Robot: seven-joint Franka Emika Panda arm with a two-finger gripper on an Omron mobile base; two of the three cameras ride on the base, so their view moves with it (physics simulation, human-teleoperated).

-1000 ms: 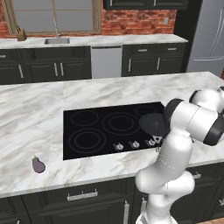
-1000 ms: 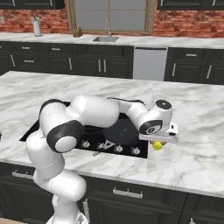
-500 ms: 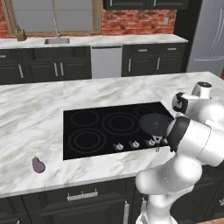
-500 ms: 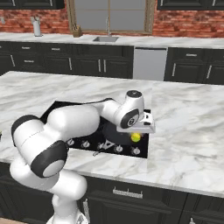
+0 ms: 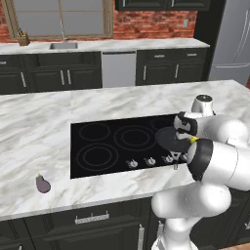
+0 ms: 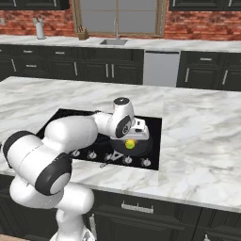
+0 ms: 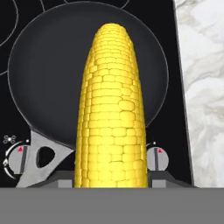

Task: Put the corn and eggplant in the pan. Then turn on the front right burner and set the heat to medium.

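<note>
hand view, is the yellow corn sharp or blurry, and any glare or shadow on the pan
Hand view: the bright yellow corn cob is sharp, kernels distinct; the round dark grey pan looks flat matte, without glare. Right base view: the cob is a small, soft-edged yellow spot.

Cooktop (image 5: 112, 144): black glass, set into the island, burner rings marked on its surface.
Knobs (image 6: 127, 160): a row along the cooktop's front edge.
Island counter (image 5: 44, 132): white marble with grey veining, over dark drawers.
Sink (image 6: 113, 42): in the back counter, faucet rising before the window.
Dishwasher (image 5: 118, 69): pale panel among dark cabinets.
Refrigerator (image 5: 234, 41): grey, at far right.
Back wall (image 5: 156, 23): red brick.
</note>
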